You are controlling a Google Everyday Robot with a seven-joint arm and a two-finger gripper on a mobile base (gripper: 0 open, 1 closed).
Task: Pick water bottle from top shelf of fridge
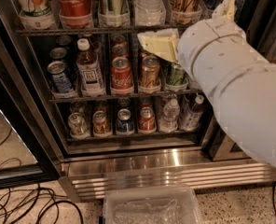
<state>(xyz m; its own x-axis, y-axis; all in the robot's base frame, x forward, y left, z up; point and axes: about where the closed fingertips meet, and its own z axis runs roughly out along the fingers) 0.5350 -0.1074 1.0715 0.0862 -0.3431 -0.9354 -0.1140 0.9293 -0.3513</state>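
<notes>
The water bottle [149,3], clear and ribbed, stands in a translucent holder on the top shelf [82,31] of the fridge [175,171], fourth from the left; its cap and upper part are cut off by the frame's top. My gripper [159,44], cream-coloured, sits at the end of the big white arm [231,78], just under the top shelf's front edge and below and to the right of the water bottle, in front of the middle rack's cans. It holds nothing that I can see.
A Coca-Cola bottle [75,1] and other tall drinks flank the water bottle. Lower racks hold cans and small bottles. The open glass door [7,139] stands at left. A clear plastic bin [152,204] and cables [31,206] lie on the floor.
</notes>
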